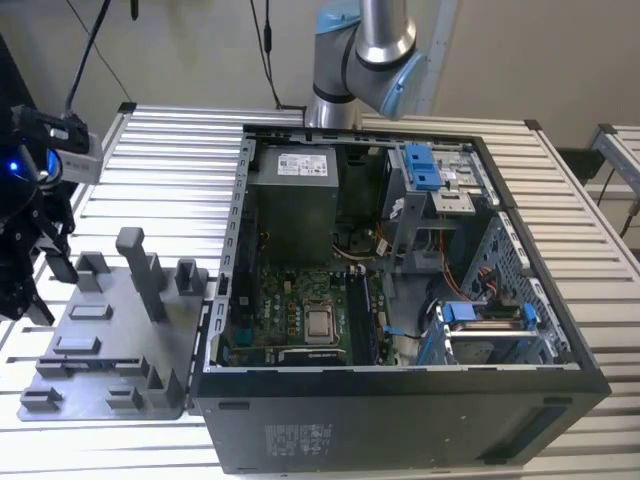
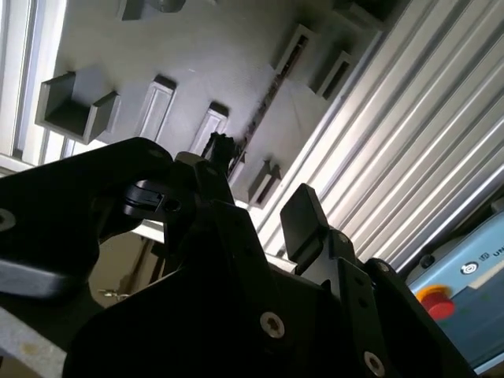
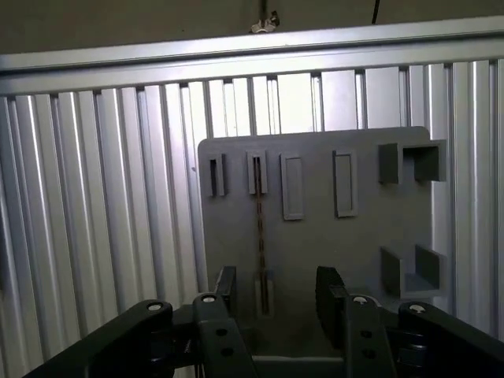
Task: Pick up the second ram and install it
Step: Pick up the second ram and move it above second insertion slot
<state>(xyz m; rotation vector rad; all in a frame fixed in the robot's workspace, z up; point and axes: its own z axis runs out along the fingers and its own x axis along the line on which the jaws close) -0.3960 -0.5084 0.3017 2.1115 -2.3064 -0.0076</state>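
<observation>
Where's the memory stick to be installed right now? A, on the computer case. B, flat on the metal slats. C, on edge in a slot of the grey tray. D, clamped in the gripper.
C: in the first wrist view the second ram stands on edge in the grey tray, with the gripper open and apart from it.

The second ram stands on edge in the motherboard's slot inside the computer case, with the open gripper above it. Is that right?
The place is wrong. In the first wrist view the second ram stands on edge in a slot of the grey tray, with the open gripper above it.
</observation>
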